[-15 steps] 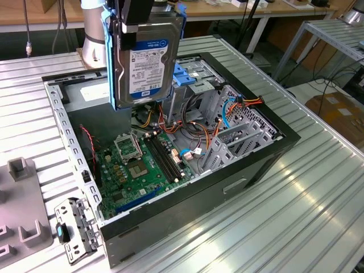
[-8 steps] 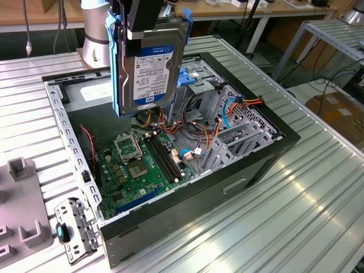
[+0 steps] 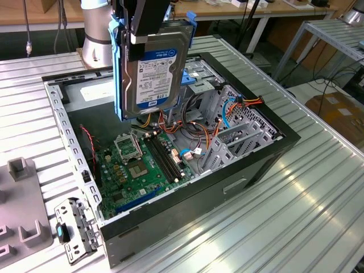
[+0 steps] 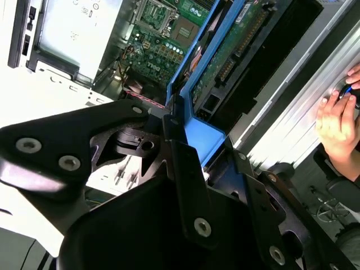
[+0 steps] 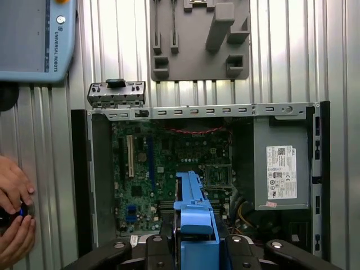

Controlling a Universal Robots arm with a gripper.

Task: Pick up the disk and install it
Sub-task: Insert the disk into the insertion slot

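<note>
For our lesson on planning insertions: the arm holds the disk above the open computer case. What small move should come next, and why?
Probably a short shift toward the power supply at the exterior view's left: the pincer is shut on the disk, which hangs upright over the motherboard, not over the power supply.
</note>
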